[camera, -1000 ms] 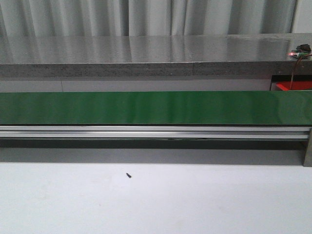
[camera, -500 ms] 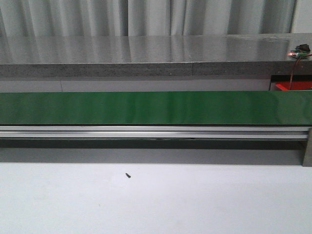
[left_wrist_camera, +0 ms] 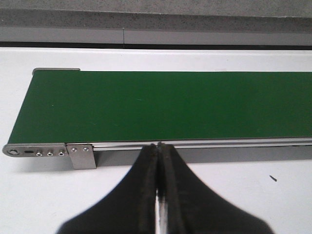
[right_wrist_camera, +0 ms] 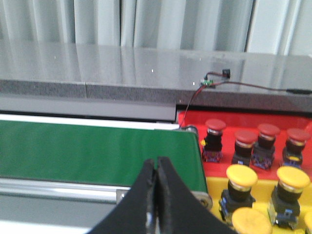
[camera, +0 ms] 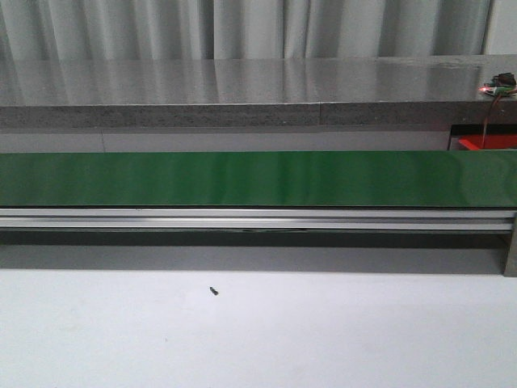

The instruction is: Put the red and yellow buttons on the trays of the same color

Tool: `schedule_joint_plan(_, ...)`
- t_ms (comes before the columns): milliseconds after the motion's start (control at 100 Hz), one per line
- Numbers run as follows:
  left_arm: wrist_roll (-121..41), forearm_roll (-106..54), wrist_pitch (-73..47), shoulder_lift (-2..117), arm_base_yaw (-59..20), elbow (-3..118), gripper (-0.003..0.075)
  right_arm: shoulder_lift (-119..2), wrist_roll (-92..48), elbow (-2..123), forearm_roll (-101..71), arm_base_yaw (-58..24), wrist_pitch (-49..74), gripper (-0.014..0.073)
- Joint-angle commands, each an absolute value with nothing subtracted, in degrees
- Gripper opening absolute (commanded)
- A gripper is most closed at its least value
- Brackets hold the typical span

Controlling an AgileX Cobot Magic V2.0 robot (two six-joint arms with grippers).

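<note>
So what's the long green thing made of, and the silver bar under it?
The green belt looks like smooth rubber or plastic sheet, slightly glossy from the soft reflections on it. The silver rail looks like bare metal, probably aluminium: grey, grooved, with screws at its end bracket.

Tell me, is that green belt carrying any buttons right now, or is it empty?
Empty as far as shown: the green belt is bare in all three views. The buttons stand upright on the red tray and yellow tray past its end.

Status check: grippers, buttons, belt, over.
Both jaws shut, empty. Red buttons on red tray, yellow buttons on yellow tray. Green belt bare, nothing in the way.
</note>
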State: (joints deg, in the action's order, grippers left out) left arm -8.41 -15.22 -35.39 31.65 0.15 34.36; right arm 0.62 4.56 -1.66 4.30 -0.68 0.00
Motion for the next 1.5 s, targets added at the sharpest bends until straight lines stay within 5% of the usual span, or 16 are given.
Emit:
schedule_joint_plan(0, -8.4, -16.3, -31.7, 31.9, -0.3, 35.9, -0.002, 1.7, 4.8, -0.6, 4.8, -0.4, -6.4, -0.0122)
schedule_joint_plan(1190, -8.3, -10.1, -31.8, 30.0, -0.3, 33.9, -0.002, 1.7, 4.8, -0.6, 4.8, -0.4, -6.3, -0.0122)
schedule_joint_plan(1490, 3.1, -2.8, -10.4, 24.6, -0.2, 26.0, -0.002, 1.7, 4.8, -0.6, 4.8, -0.4, -6.3, -0.0122)
